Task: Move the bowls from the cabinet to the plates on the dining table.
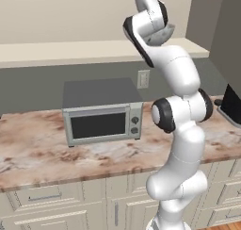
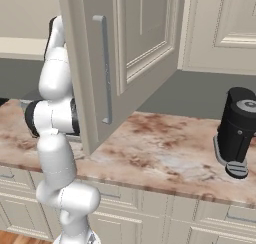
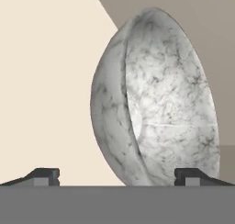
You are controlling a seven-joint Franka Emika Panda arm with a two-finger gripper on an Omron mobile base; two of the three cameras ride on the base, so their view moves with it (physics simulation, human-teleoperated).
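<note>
Bowl (image 3: pixel 156 99) dead ahead, claw (image 3: pixel 117 176) reaching in.
Jaws spread wide, released, straddling its near side, ready to clamp.

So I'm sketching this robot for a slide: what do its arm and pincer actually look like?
The arm is glossy white, built from rounded, bulbous segments with dark charcoal rings and caps at the joints. No cables are visible on it, only small dark markings on its base. The pincer shows as two small dark grey, blocky fingertips with a lighter grey face on each.
</note>
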